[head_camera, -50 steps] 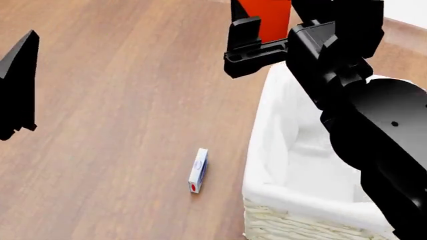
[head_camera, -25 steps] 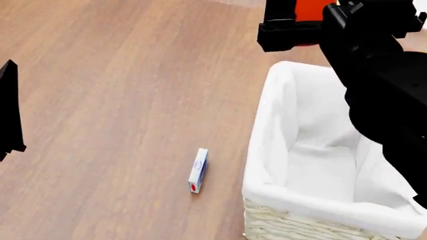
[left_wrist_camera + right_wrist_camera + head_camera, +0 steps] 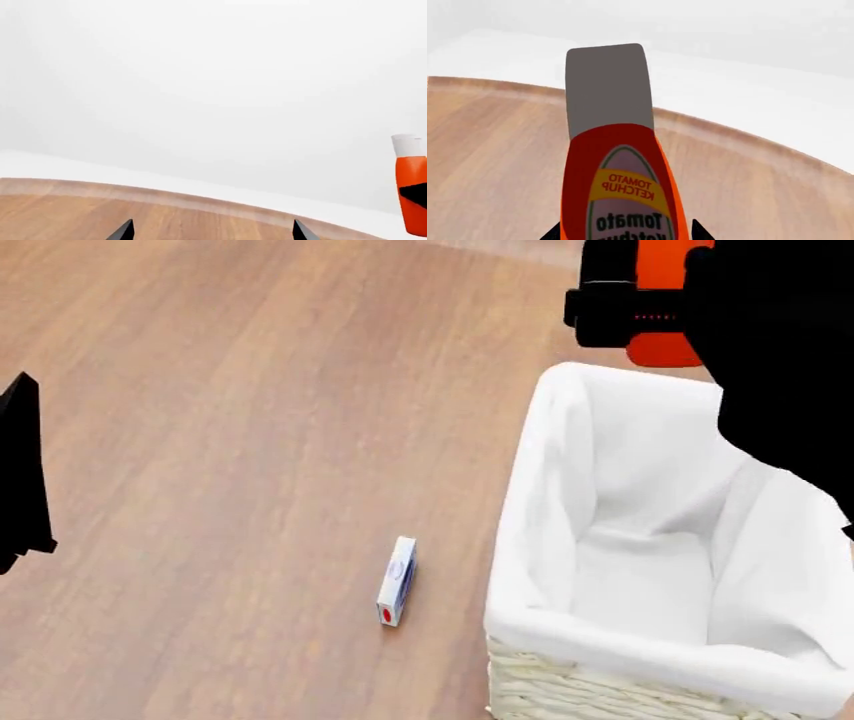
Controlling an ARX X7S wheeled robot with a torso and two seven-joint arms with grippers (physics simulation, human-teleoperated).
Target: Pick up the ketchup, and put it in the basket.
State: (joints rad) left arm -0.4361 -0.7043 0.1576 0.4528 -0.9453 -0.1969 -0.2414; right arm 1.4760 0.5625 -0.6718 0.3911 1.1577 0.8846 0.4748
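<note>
Wood-grain bench (image 3: 240,390), white wall behind. Ketchup (image 3: 663,300) is carried aloft in the right gripper (image 3: 641,315), just past the far rim of the basket (image 3: 534,540) and not yet over its opening; the bottle's long axis runs upright, crosswise to the fingers, cap up, per the right wrist view (image 3: 617,165). Right fingers are clamped on the bottle's body. Left gripper (image 3: 210,232) idles well off to the left, fingertips spread, nothing between them. Judgement: the coming move is a short carry back toward the robot, over the liner, then release. Small white box (image 3: 396,580) lies on the bench beside the basket, untouched.
</note>
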